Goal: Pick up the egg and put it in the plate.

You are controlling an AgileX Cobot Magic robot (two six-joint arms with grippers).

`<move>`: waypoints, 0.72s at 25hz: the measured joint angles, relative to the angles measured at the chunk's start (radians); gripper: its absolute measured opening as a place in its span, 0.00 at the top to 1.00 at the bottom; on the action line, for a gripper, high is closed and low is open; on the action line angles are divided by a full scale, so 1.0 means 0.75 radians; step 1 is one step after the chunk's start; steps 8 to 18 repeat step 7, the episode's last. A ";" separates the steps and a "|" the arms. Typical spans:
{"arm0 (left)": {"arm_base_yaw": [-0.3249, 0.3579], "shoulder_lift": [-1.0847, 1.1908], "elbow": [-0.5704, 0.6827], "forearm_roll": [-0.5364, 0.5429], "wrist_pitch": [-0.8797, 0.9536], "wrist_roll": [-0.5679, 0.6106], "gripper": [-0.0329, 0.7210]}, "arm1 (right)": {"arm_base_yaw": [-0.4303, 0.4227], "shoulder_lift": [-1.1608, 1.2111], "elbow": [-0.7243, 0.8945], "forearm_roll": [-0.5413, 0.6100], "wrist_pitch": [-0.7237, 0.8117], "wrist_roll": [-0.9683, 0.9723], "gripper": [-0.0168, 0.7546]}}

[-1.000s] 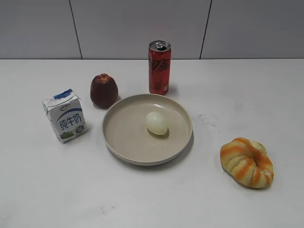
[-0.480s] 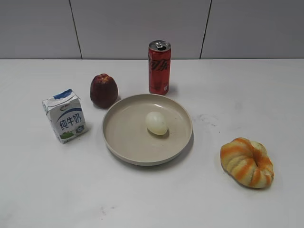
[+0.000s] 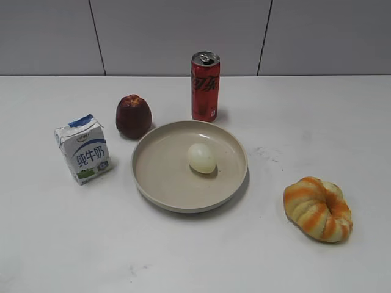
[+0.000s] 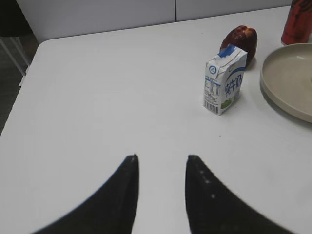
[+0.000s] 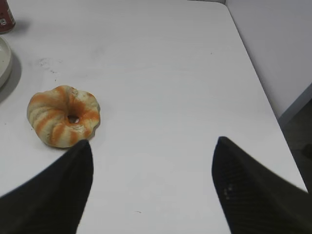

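Note:
The pale cream egg (image 3: 201, 158) lies inside the round beige plate (image 3: 153, 174) at the middle of the table. The plate's rim also shows at the right edge of the left wrist view (image 4: 278, 90) and at the left edge of the right wrist view (image 5: 4, 58). My left gripper (image 4: 161, 158) is open and empty over bare table, well left of the plate. My right gripper (image 5: 153, 142) is wide open and empty, over bare table right of the bread ring. Neither gripper shows in the exterior view.
A milk carton (image 3: 84, 149) and a dark red fruit (image 3: 133, 116) stand left of the plate, a red soda can (image 3: 204, 86) behind it. An orange-striped bread ring (image 3: 317, 208) lies at the front right. The table's right edge (image 5: 263, 87) is near my right gripper.

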 joint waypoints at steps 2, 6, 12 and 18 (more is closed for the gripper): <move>0.000 0.000 0.000 0.000 0.000 0.000 0.64 | 0.000 0.000 0.000 0.000 0.000 0.000 0.22; 0.000 0.000 0.000 0.000 0.000 0.000 0.64 | 0.000 0.000 0.000 0.000 0.000 0.000 0.22; 0.000 0.000 0.000 0.000 0.000 0.000 0.64 | 0.000 0.000 0.000 0.000 0.000 0.000 0.22; 0.000 0.000 0.000 0.000 0.000 0.000 0.64 | 0.000 0.000 0.000 0.000 0.000 0.000 0.22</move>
